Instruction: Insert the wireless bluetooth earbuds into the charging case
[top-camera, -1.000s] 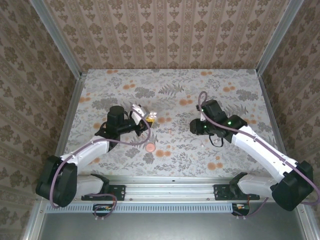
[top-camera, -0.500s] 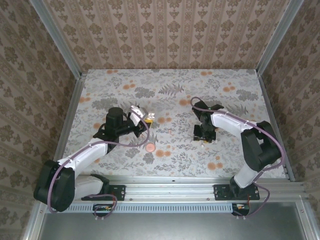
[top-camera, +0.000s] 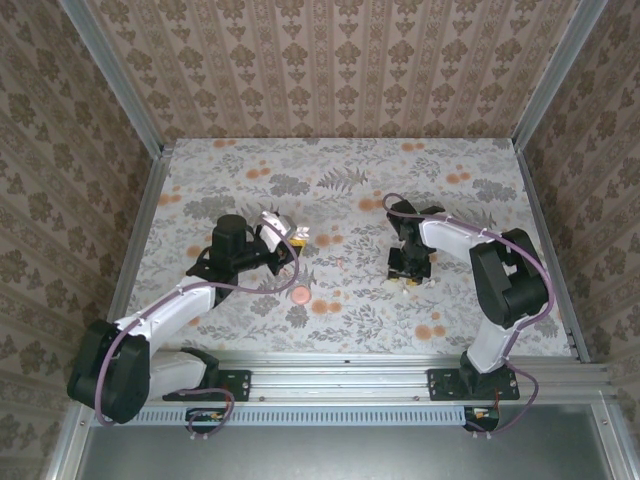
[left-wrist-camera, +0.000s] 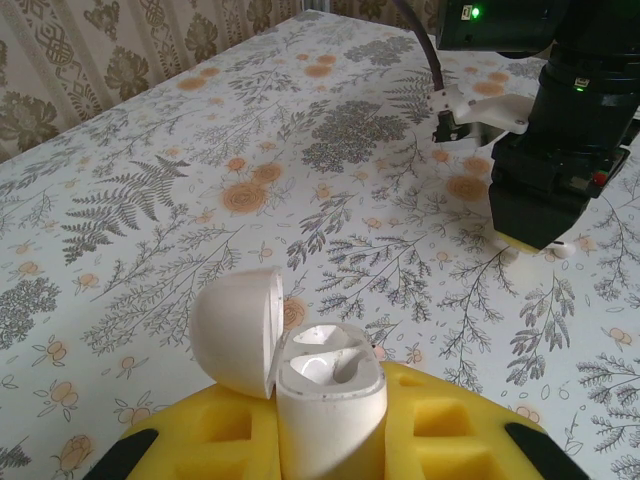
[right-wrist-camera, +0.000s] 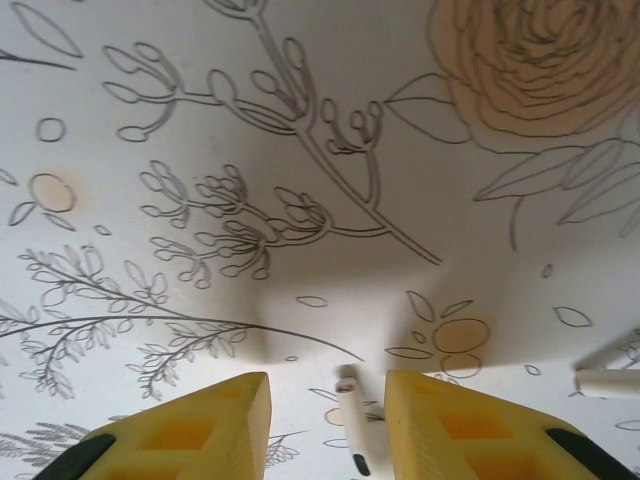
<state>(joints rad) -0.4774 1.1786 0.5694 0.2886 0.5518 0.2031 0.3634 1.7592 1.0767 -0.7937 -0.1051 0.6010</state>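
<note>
The charging case is white and egg-shaped, and it stands upright with its lid swung open to the left and both sockets empty. My left gripper is shut on it between yellow pads. In the top view that gripper is left of centre. My right gripper points straight down at the table and is open. One white earbud lies on the cloth between its yellow fingers, nearer the right finger, and a second earbud lies further to the right.
A small round pink disc lies on the flowered tablecloth in front of the left gripper. Patterned walls and metal rails close the table on three sides. The right arm's black body stands across from the case.
The right arm has folded its elbow in and brought its gripper down over the earbud. The left arm, holding the case, has barely shifted.
</note>
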